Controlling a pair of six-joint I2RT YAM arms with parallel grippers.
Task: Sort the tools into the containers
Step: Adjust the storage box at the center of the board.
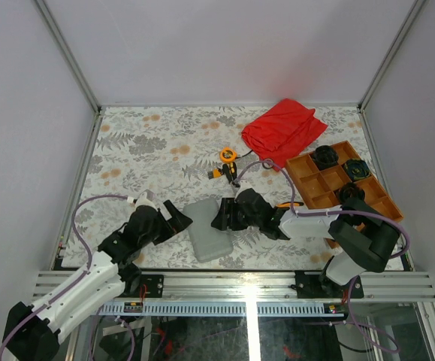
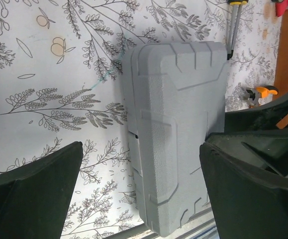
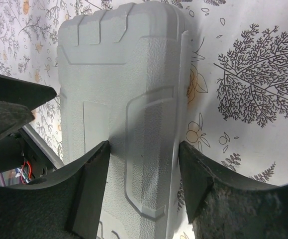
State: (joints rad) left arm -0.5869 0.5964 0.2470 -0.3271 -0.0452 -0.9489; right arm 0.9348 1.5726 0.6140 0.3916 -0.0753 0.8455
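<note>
The left end effector [image 1: 181,219] sat released, its black fingers spread wide, low over the floral-patterned counter [image 1: 142,150] and just left of the closed flat grey plastic case [image 1: 206,235]. The case lay flat near the counter's front edge, between the two arms. The right end effector [image 3: 144,147] reached in from the case's right side. Its fingers stood partly apart over the textured lid, one at the top and the other at the long edge, and I could not tell whether they touched it. Further back, the round orange tape measure [image 1: 228,155] and a cluster of orange-and-black hand tools [image 1: 225,173] lay loose on the counter, outside the case. To the right sat a crumpled red cloth [image 1: 285,126] and an orange-brown divided tray [image 1: 307,167] holding black round parts [image 1: 324,156].
</note>
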